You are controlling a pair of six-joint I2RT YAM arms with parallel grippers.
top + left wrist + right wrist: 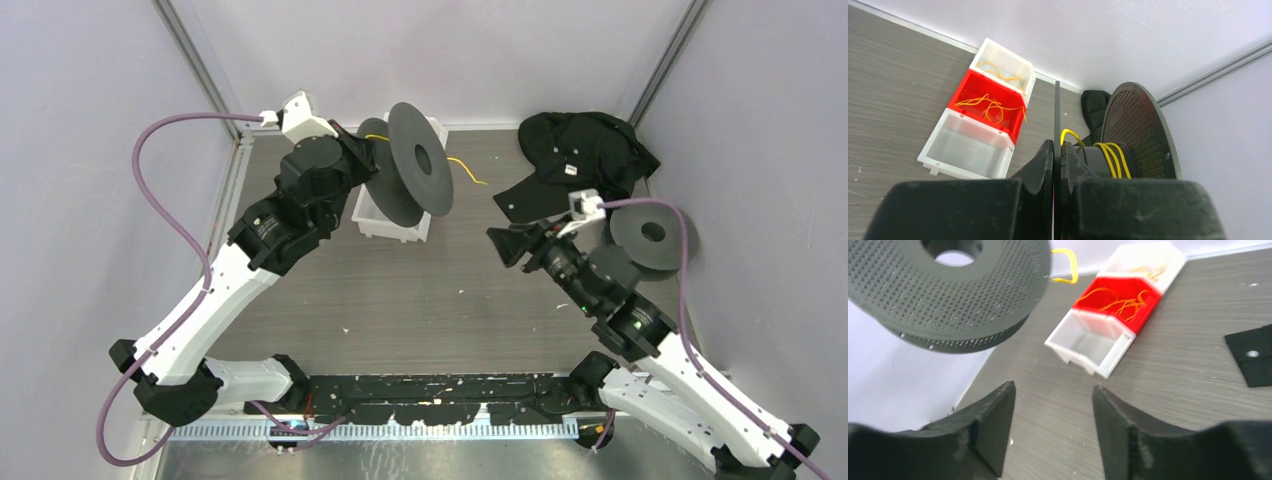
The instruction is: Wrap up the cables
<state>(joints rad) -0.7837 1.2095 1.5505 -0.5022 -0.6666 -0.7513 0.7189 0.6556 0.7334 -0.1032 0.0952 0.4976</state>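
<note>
My left gripper (366,160) is shut on the thin flange (1057,115) of a dark grey spool (417,160) and holds it tilted above the bins. In the left wrist view the jaws (1057,148) pinch the flange edge. A yellow cable (1113,158) is wound a few turns round the hub. Its free end (466,168) hangs out to the right, and also shows in the right wrist view (1068,266). More thin yellow cables lie in the red bin (990,106) and the far white bin (1000,73). My right gripper (506,245) is open and empty (1052,391), well above the table and facing the spool (948,290).
A row of three bins, white, red and white (1093,342), stands under the held spool; the nearest white bin (965,145) holds nothing. A second dark spool (650,236) lies by the right wall. A black cloth (580,155) lies at the back right.
</note>
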